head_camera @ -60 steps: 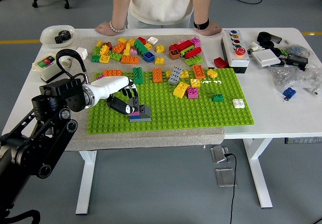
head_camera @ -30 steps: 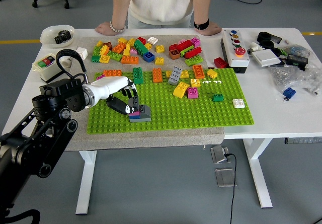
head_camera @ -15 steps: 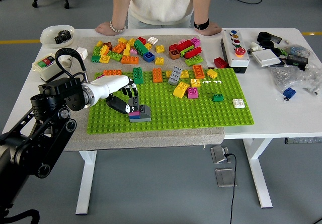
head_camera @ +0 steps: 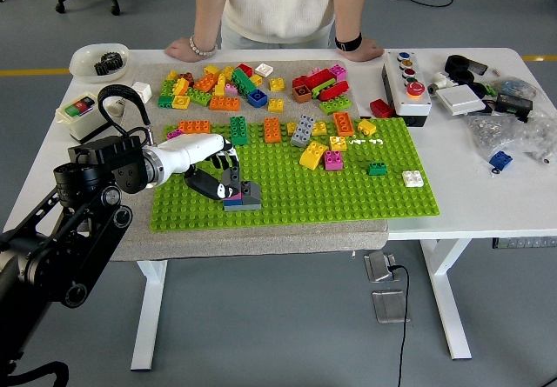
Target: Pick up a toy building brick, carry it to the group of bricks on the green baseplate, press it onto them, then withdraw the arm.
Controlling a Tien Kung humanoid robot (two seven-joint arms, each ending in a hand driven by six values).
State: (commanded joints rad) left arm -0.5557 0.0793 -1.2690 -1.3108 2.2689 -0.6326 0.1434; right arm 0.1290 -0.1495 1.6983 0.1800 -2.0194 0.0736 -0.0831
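1. One green baseplate [head_camera: 348, 197] lay on the white table [head_camera: 470, 191], with about a dozen loose bricks along its far edge.
2. One small group of bricks [head_camera: 241, 197], grey on top with pink and blue below, stood at the near left part of the baseplate.
3. One pile of bricks [head_camera: 248, 87] lay beyond the baseplate.
4. One left hand [head_camera: 213, 171] was over the group, its fingers curled down and closed on the grey brick [head_camera: 247, 192].
5. Two hands of a person rested on the far edge.
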